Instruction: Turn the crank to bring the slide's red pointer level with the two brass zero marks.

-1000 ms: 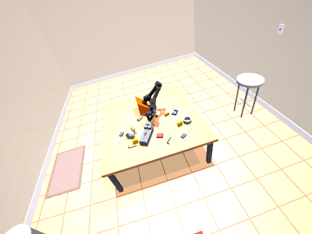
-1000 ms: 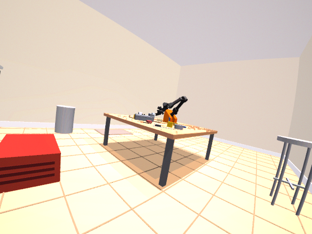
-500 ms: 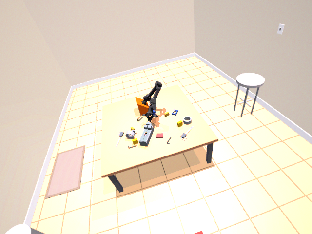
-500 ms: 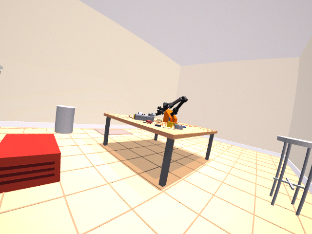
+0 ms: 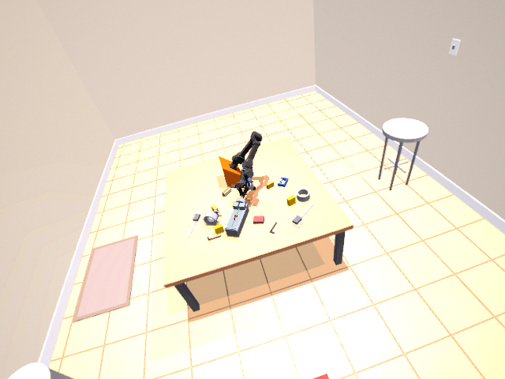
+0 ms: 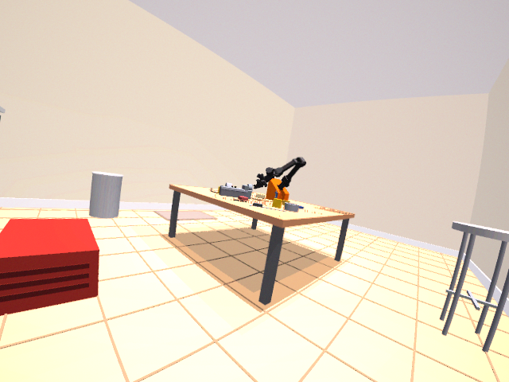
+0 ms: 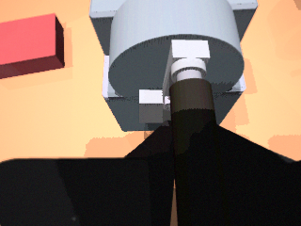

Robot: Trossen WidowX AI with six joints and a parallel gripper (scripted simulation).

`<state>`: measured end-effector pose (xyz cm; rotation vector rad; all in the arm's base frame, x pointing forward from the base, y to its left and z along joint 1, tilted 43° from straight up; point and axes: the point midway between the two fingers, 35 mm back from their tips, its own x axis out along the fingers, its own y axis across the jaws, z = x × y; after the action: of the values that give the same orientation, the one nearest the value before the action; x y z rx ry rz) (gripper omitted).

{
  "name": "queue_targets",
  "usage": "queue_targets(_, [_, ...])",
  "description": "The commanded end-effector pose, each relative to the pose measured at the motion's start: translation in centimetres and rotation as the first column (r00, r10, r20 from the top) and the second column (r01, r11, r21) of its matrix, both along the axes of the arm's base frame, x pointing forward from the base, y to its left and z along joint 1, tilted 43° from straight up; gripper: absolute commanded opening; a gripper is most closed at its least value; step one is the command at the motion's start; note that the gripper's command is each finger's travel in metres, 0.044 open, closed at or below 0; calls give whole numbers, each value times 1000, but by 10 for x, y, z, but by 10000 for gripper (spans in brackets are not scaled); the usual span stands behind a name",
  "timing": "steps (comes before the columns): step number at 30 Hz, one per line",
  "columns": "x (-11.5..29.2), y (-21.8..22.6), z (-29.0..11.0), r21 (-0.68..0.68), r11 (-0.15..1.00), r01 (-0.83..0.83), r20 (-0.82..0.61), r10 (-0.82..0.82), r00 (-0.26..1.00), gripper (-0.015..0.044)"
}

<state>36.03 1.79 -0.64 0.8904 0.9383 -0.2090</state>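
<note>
The grey slide machine (image 5: 237, 218) (image 6: 235, 189) lies on the table, its long side running away from the arm. In the wrist view its round grey drum (image 7: 141, 42) fills the top, with the white crank arm (image 7: 189, 49) across its face and the dark crank handle (image 7: 190, 105) sticking out toward the camera. My gripper (image 7: 185, 129) (image 5: 245, 192) (image 6: 259, 179) is shut on the crank handle at the machine's near end. The red pointer and the brass marks are too small to make out in the top and exterior views and are hidden in the wrist view.
A red block (image 5: 258, 219) (image 7: 28, 40) lies right of the machine. An orange wedge (image 5: 228, 171), yellow blocks (image 5: 291, 200), a tape roll (image 5: 303, 194), a blue clamp (image 5: 282, 178), a hex key (image 5: 273, 228) and brushes are scattered on the table (image 5: 285, 245). A stool (image 5: 403, 130) stands to the right.
</note>
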Motion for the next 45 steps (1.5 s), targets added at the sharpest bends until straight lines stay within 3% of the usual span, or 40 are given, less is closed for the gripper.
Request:
queue_targets(1, [4, 5, 6, 9, 1000, -14, 21, 14, 1000, 0])
queue_targets(45, [7, 9, 7, 9, 1000, -14, 21, 14, 1000, 0])
